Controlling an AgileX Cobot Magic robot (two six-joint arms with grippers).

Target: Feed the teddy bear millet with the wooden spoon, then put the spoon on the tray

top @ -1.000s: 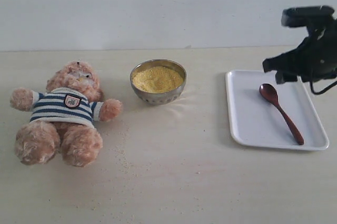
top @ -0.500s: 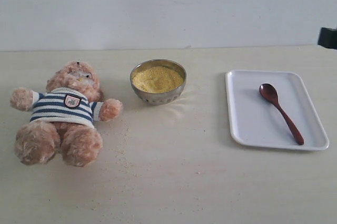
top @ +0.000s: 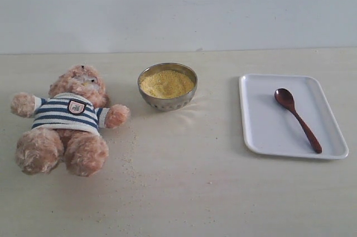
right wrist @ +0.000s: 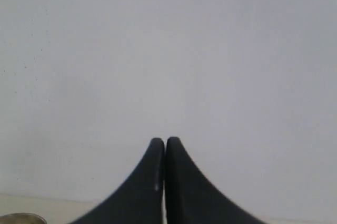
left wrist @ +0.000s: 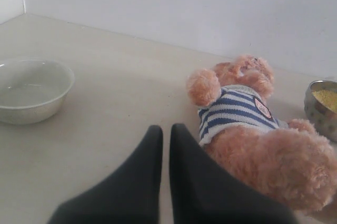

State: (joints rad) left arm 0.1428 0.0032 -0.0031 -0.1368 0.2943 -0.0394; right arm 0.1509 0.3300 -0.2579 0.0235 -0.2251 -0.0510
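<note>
And the spoon lay on the tray, my left gripper and right gripper pinched together, empty; I judged the feeding done, nothing left but to rest.

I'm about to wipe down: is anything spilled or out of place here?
Yes: stray grains of millet lie scattered on the table beside the teddy bear, outside the steel bowl. The wooden spoon lies neatly in the tray; nothing else stands out.

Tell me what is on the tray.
Only the spoon lies on the tray, its bowl end toward the wall. The tray surface under the spoon is bare.
</note>
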